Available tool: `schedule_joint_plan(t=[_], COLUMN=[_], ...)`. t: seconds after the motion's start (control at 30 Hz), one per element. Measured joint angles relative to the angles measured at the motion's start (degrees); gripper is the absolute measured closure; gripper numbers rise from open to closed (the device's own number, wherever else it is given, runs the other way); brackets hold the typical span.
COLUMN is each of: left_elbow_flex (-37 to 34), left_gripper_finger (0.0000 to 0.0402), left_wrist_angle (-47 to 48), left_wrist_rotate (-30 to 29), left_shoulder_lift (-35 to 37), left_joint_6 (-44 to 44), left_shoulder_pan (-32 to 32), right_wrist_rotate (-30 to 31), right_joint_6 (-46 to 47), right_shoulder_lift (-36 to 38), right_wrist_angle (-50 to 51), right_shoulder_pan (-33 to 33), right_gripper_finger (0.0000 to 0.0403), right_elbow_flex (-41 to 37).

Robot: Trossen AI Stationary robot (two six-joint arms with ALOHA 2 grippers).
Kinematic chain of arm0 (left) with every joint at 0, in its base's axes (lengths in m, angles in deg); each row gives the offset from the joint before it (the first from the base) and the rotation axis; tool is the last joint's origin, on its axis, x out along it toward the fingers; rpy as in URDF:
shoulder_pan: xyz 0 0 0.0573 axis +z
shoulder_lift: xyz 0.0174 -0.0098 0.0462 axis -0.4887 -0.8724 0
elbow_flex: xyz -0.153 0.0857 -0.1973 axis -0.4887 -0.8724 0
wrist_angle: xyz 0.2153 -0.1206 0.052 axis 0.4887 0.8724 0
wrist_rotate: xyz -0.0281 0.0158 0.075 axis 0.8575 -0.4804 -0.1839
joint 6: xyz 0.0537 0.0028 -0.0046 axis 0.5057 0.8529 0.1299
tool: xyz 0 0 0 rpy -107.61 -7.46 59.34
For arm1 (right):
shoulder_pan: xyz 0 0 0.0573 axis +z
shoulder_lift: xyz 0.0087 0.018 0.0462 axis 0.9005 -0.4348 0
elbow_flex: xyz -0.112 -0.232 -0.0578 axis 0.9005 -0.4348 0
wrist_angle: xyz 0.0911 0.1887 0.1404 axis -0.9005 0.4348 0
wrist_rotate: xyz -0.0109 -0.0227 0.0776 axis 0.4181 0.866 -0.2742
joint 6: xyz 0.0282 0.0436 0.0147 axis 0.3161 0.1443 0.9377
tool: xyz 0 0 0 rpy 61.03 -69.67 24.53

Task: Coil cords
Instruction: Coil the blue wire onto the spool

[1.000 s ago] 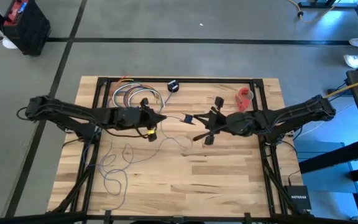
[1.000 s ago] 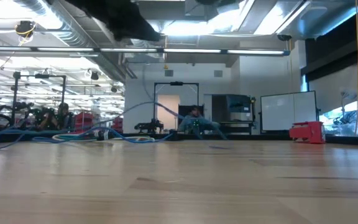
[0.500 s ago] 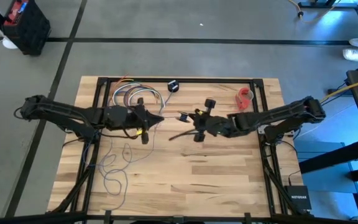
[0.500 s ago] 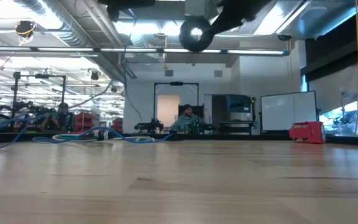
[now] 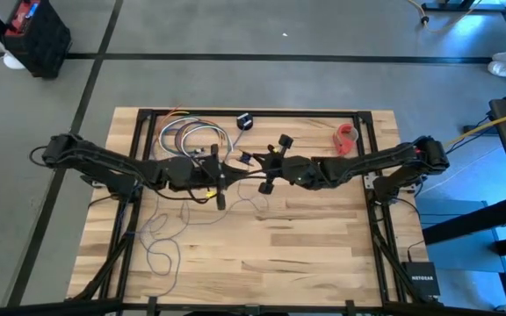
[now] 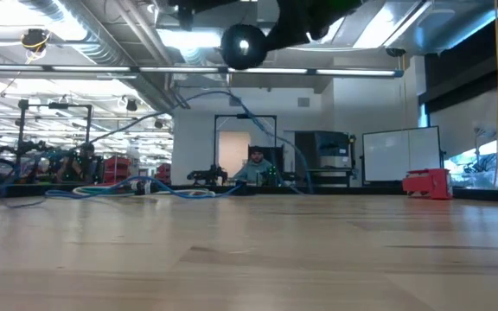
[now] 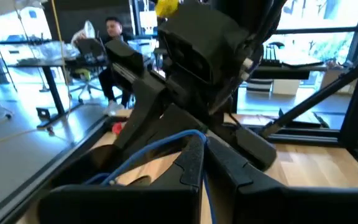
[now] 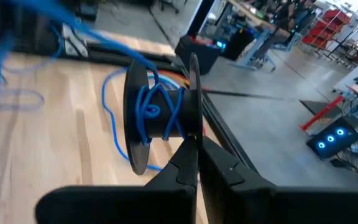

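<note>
Right gripper (image 5: 255,163) clamps the puck-like spool (image 8: 160,115) with blue cord (image 5: 161,235) wound on, just beside the wire bundle (image 5: 187,133); left gripper (image 5: 221,172) pinches the cord alongside.

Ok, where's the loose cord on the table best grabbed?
The cord lies in overlapping loops on the table's left side. It is probably best pinched from above on the single strand near the left gripper, with the fingers across it.

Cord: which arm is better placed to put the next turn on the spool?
Probably the right. Its gripper is shut on the spool, already wound with cord. The left gripper pinches the cord, better suited to feeding it.
</note>
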Motion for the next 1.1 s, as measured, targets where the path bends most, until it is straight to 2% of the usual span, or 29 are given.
schedule_joint_plan(t=[0.37,0.73,1.1], left_elbow_flex=[0.0,0.3,0.1], left_gripper_finger=[0.0396,0.0396,0.0396], left_wrist_angle=[-2.5,-1.9,2.1], left_wrist_rotate=[-0.3,-0.1,0.0], left_shoulder_lift=[-6.1,-6.2,-6.4], left_joint_6=[0.4,0.7,1.8], left_shoulder_pan=[0.1,0.9,0.7], right_wrist_rotate=[-4.2,-10.6,-10.8], right_joint_6=[0.0,2.2,2.8], right_shoulder_lift=[1.3,10.1,16.2], right_wrist_angle=[-11.6,-9.6,-9.3], right_shoulder_pan=[0.0,0.1,0.1], right_gripper_finger=[0.0395,0.0395,0.0395], right_elbow_flex=[0.0,-0.3,-0.3])
